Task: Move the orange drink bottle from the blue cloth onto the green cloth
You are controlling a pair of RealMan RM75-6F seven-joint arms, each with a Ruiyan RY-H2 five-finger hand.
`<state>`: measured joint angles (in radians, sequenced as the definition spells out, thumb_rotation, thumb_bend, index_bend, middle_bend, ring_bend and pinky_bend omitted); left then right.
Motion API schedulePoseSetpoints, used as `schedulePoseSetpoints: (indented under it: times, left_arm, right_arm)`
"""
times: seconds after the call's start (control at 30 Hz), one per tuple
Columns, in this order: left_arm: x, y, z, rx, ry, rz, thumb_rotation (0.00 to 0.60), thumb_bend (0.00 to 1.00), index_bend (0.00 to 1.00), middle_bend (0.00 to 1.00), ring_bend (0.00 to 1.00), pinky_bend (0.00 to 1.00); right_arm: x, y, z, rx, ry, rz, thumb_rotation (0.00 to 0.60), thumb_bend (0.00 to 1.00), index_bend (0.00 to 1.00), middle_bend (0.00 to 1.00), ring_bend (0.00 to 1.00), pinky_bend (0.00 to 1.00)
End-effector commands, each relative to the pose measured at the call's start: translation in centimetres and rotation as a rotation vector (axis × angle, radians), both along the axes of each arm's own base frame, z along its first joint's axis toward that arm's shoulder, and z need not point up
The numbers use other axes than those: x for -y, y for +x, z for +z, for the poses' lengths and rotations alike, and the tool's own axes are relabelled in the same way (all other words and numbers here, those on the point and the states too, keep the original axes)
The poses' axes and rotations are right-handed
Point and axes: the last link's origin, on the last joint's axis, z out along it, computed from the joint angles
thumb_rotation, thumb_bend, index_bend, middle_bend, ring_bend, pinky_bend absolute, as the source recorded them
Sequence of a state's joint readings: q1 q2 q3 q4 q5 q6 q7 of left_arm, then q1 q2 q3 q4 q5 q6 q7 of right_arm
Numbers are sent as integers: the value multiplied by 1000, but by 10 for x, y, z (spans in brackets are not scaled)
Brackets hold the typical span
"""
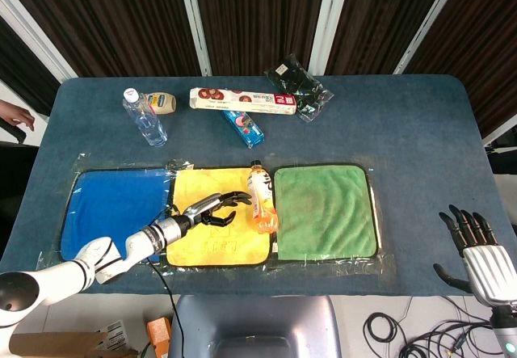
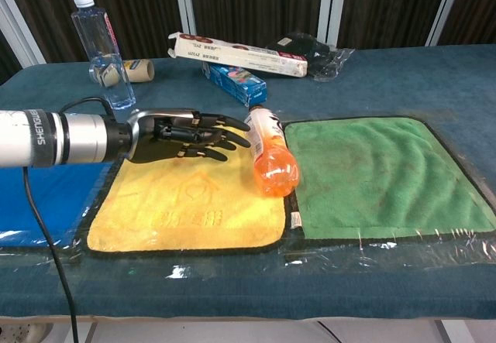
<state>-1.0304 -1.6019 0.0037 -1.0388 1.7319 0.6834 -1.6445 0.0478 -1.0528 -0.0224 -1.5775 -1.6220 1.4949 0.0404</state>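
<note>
The orange drink bottle (image 1: 261, 202) (image 2: 271, 157) lies on its side at the right edge of the yellow cloth (image 1: 212, 237) (image 2: 186, 207), its base over the seam next to the green cloth (image 1: 325, 210) (image 2: 380, 176). My left hand (image 1: 213, 210) (image 2: 182, 135) hovers low over the yellow cloth with its fingers stretched toward the bottle, fingertips just short of its neck, holding nothing. The blue cloth (image 1: 113, 208) (image 2: 39, 196) lies bare at the left. My right hand (image 1: 477, 249) stays open over the table's right front corner, seen only in the head view.
Along the back stand a clear water bottle (image 1: 144, 117) (image 2: 101, 45), a small jar (image 1: 163, 101), a long snack box (image 1: 239, 99) (image 2: 236, 55), a blue pack (image 1: 244, 128) (image 2: 236, 82) and a black bag (image 1: 299, 87). Someone's fingers (image 1: 18, 117) show at the far left.
</note>
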Motion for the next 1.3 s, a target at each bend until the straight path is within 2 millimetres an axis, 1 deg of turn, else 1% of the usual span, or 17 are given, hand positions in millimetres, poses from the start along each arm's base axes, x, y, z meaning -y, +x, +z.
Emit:
schedulePoseSetpoints:
  times: [0.03,0.2,0.33,0.53,0.7,0.83,1.1,1.3]
  left_arm:
    - [-8,8,-3,55,-19,34,469,594,188,185,72,107]
    - [-16,8,-5,76,-11,47,482,594,189,185,72,107]
    - [-19,10,-10,66,-9,52,483,594,188,182,61,107]
    - [-22,17,-16,82,-23,78,496,593,189,117,43,107]
    - [-25,20,-21,72,-26,83,498,594,188,115,42,107]
    - [-24,22,-22,75,-35,80,499,594,188,115,42,107]
    - [-18,34,-26,91,-65,46,499,594,188,115,41,107]
    - [-21,47,-32,81,-73,31,503,594,188,116,41,107]
  right_arm:
    - [1,-1,2,4,-1,-5,600,175,0,0,0,0]
    - [1,-2,3,8,-3,-11,600,175,0,0,0,0]
    - [2,-3,4,10,-5,-12,600,176,0,0,0,0]
    - [3,-3,4,14,-1,-14,600,175,0,0,0,0]
    - [3,-3,5,17,1,-12,600,175,0,0,0,0]
    - [3,-3,5,18,3,-15,600,176,0,0,0,0]
    - [3,-3,5,21,5,-16,600,175,0,0,0,0]
    - [3,-4,7,28,1,-17,600,175,0,0,0,0]
